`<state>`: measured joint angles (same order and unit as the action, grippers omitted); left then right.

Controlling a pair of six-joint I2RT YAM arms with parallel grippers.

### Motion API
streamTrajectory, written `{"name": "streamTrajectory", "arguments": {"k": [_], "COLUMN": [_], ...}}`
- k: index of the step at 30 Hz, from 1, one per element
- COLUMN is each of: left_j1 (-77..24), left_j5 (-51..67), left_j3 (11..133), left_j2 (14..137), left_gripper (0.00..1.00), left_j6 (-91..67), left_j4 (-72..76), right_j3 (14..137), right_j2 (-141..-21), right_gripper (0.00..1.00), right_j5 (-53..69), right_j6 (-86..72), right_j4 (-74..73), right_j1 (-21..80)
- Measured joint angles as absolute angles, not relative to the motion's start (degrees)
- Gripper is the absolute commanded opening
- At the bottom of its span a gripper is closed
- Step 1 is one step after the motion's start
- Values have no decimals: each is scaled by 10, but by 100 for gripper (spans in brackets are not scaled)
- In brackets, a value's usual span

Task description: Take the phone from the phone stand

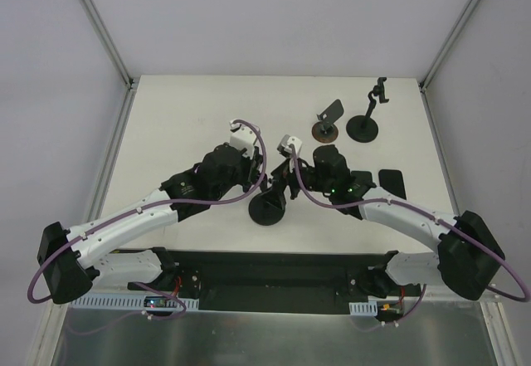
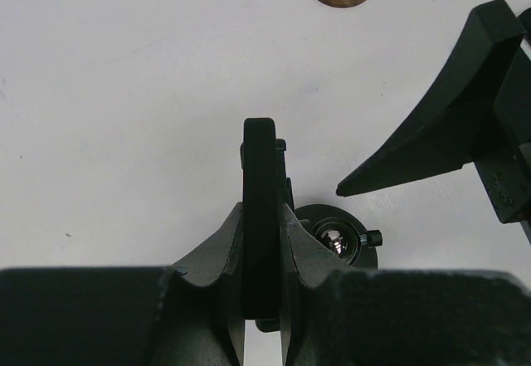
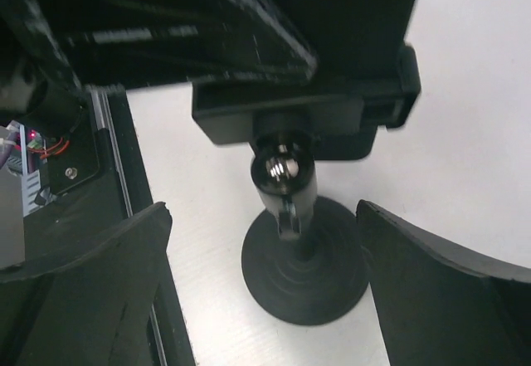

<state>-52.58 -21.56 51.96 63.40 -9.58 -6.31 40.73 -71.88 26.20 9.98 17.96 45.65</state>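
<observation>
The phone (image 2: 260,158) is a thin black slab seen edge-on in the left wrist view. My left gripper (image 2: 261,221) is shut on it, one finger pressed to each face. The phone stand (image 3: 305,266) has a round black base, a shiny ball joint and a black cradle (image 3: 299,117), which touches the phone's underside. My right gripper (image 3: 264,241) is open, one finger on each side of the stand's base and stem without touching them. In the top view both grippers, left (image 1: 261,179) and right (image 1: 286,187), meet over the stand's base (image 1: 267,210) at mid-table.
Two other stands are at the back right: one with a brown round base (image 1: 326,129) and a taller black one with a clamp (image 1: 365,121). Flat black slabs lie on the table just behind my right arm. A black strip (image 3: 137,241) runs along the table's near edge.
</observation>
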Motion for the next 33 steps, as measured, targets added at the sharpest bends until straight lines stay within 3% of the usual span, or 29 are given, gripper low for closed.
{"name": "streamTrajectory", "arguments": {"k": [6,11,14,15,16,17,18,19,23,26,33], "left_j1": [-530,-534,-537,-537,-537,-537,-537,-537,-537,-537,-537], "left_j5": [-217,-220,-220,-220,-220,-220,-219,-219,-216,-215,-216], "left_j3": [523,524,524,524,524,524,524,524,524,524,511], "left_j2": [637,638,638,638,638,638,637,637,623,600,576], "left_gripper": [0,0,0,0,0,4,8,20,40,46,48], "left_j6": [-100,-105,-106,-106,-107,-108,-109,-109,-117,-127,-137], "left_j4": [-64,-66,-66,-67,-67,-67,-67,-67,-78,-78,-73], "right_j3": [488,512,516,516,516,516,516,516,512,508,501], "right_j2": [-795,-841,-858,-861,-863,-864,-864,-864,-863,-861,-856], "right_gripper": [89,74,52,36,26,17,1,1,1,1,1], "right_j5": [254,242,240,239,238,237,235,233,240,242,243], "right_j6": [125,146,156,158,160,162,168,171,173,177,182], "right_j4": [163,148,140,138,136,135,134,136,143,148,151], "right_j1": [482,491,494,495,495,495,495,495,496,496,497]}}
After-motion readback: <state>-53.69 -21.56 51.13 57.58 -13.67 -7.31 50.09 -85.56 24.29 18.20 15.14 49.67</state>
